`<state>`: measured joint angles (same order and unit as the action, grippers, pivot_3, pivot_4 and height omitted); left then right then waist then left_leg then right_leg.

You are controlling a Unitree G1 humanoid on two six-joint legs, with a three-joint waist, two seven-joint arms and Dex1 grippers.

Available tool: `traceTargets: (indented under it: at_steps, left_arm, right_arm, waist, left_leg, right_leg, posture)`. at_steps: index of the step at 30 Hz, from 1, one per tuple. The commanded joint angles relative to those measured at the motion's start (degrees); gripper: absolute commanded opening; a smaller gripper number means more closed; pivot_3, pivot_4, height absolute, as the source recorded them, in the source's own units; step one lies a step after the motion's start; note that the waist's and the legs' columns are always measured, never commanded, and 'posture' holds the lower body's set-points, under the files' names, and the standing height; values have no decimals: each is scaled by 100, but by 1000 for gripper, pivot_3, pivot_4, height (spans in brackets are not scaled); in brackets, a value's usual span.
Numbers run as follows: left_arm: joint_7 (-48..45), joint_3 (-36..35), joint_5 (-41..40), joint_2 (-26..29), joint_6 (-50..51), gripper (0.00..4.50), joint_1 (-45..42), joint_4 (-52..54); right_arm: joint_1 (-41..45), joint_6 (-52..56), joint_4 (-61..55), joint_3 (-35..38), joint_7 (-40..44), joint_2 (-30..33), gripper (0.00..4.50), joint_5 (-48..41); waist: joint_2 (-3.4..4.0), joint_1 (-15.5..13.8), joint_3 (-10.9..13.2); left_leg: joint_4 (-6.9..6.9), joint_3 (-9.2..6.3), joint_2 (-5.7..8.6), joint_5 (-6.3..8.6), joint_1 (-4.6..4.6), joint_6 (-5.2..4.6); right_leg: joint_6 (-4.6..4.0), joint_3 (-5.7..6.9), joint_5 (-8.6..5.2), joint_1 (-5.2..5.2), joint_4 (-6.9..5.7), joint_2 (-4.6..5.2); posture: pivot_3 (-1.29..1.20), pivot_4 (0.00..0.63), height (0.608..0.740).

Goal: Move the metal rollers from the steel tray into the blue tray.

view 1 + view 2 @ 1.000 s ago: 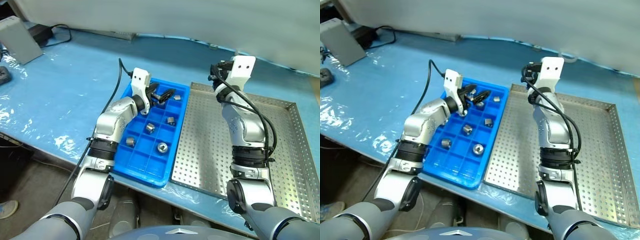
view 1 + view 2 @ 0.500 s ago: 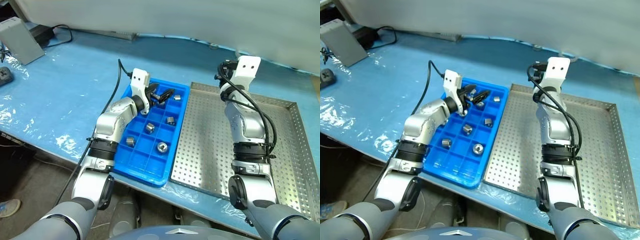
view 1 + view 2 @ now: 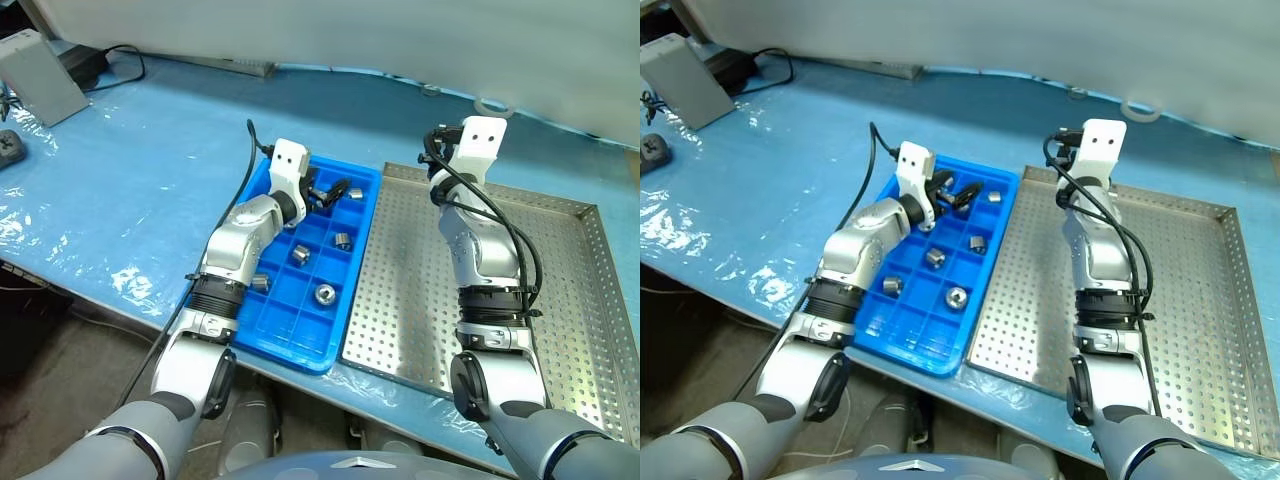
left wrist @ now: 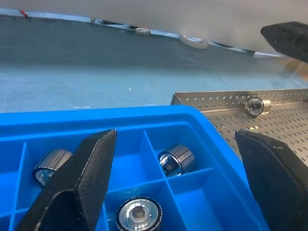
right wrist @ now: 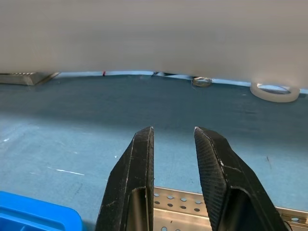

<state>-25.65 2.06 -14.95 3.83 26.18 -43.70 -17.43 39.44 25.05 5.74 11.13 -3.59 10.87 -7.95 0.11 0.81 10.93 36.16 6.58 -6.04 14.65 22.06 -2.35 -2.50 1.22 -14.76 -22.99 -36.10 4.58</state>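
At least seven metal rollers (image 3: 324,294) sit in the blue tray (image 3: 300,335). Left gripper (image 3: 328,193), jaws spread wide and empty, has barely moved over the tray's far end this past second. Right gripper (image 5: 174,159), fingers nearly together and empty, hovers at the steel tray (image 3: 560,330)'s far-left corner. One roller (image 4: 254,105) waits by the far rim.

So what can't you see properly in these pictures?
- Head views: the left gripper covers the far compartments of the bright blue plastic compartment tray, so the small silvery metal rollers there can't be counted.
- Head views: the right arm hides part of the silver perforated steel tray.
- Left wrist view: that gripper's black fingers and the bottom edge cut off the near compartments.
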Motion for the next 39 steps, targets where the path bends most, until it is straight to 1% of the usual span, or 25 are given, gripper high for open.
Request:
traceTargets:
  at_steps: [1, 9, 16, 18, 20, 24, 27, 30, 34, 39]
  left_arm:
    - [-52, -26, -43, -17, -57, 4173, -104, 154]
    - [-25, -201, -110, 22, -135, 4173, -172, 79]
    - [142, -509, -19, 263, -462, 4173, -449, -512]
    - [128, -549, -48, 275, -487, 4173, -480, -541]
    - [113, -538, -53, 246, -490, 4173, -463, -521]
    - [92, -481, -41, 176, -473, 4173, -404, -437]
    - [92, -477, -45, 167, -434, 4173, -371, -356]
    - [94, -469, -54, 183, -370, 4173, -292, -215]
    - [128, -481, -62, 232, -254, 4173, -145, -9]
    - [142, -472, -86, 267, -125, 4173, 10, 212]
  right_arm:
    - [11, -57, -306, -2, -7, 33, 1330, 40]
    - [174, -179, 35, 94, -124, 257, 1330, 180]
    - [657, -477, 1168, 171, -318, 829, 1330, 487]
    - [851, -679, 1709, 270, -327, 990, 1330, 483]
    - [1105, -823, 2632, 367, -268, 1116, 1330, 413]
    - [1578, -1447, 4242, 459, -138, 1249, 1330, 353]
    - [1828, -1826, 5016, 414, -57, 1295, 1330, 399]
    - [1932, -2128, 5333, 432, -133, 1350, 1330, 402]
    - [1871, -2318, 5477, 465, -208, 1475, 1330, 384]
    - [1637, -2332, 5183, 446, -80, 1389, 1330, 297]
  waist:
    - [0, 0, 0]
    - [0, -5, 0]
    - [-1, 0, 0]
    - [-1, -1, 1]
    - [-2, -2, 1]
    - [-2, -4, 1]
    - [-2, -5, 2]
    - [-2, -11, 2]
    - [-3, -18, 1]
    - [-3, -19, 2]
  left_leg:
    - [0, 0, 0, 0, 0, 0]
    - [2, 0, 0, -8, -2, 1]
    - [4, 0, 2, -17, -7, 4]
    - [4, 0, 1, -17, -6, 4]
    - [4, 0, 3, -17, 0, 4]
    - [7, 3, 4, -16, 4, 2]
    - [11, 6, 4, -17, 20, 0]
    - [15, 6, 4, -19, 43, -4]
    - [39, 6, 2, -24, 106, -12]
    - [56, 8, 0, -23, 110, -19]
  right_leg:
    - [0, 0, 0, -1, -1, 0]
    - [-1, 0, 0, -2, -17, 3]
    - [-1, 0, 0, -5, -33, 3]
    - [-1, 0, -1, -8, -37, 3]
    - [-1, 0, -1, -13, -39, 3]
    - [-3, 1, -2, -17, -45, 6]
    - [-5, 0, -3, -35, -54, 6]
    - [-5, 2, -3, -60, -62, 7]
    - [-6, 11, -2, -116, -83, 8]
    - [-6, 14, -2, -117, -97, 11]
  posture:
    - [-155, 150, 740]
    - [-146, 150, 740]
    - [-132, 150, 740]
    - [-134, 150, 740]
    - [-131, 150, 740]
    - [-125, 150, 740]
    - [-103, 150, 740]
    - [-87, 150, 740]
    - [-74, 150, 740]
    - [-66, 150, 740]
